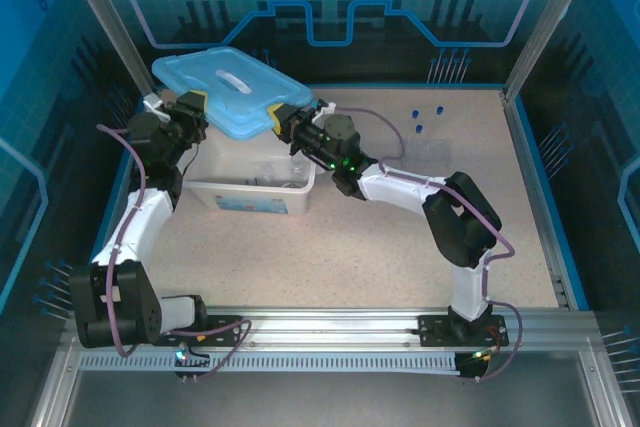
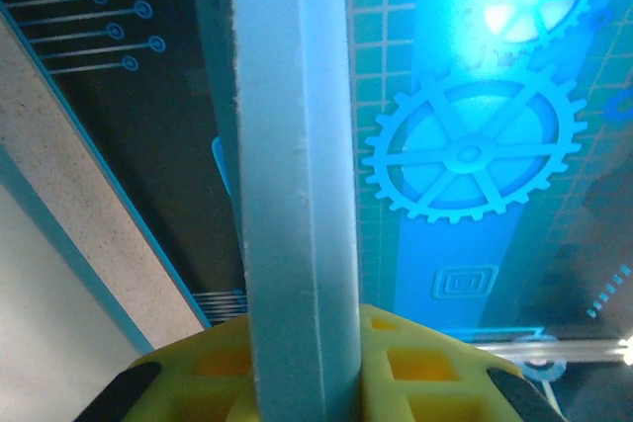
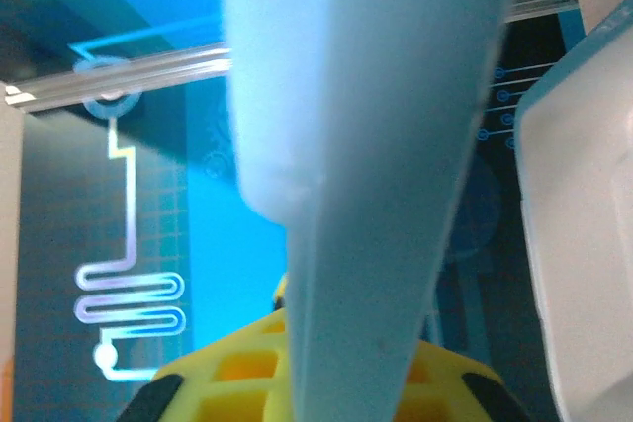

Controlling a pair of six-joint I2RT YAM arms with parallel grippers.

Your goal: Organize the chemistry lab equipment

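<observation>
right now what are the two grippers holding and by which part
Both hold the light-blue lid: the left gripper clamps its left end, the right gripper its right end.

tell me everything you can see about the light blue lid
The lid is flat, light blue and plastic-looking, rectangular with rounded corners, with a paler moulded handle in the middle of its top. It is held over the far side of the white tub, its near edge pinched by the left end effector and the right end effector.

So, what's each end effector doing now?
Left end effector: closed on the flat light-blue plastic lid.
Right end effector: closed on the same lid.
</observation>
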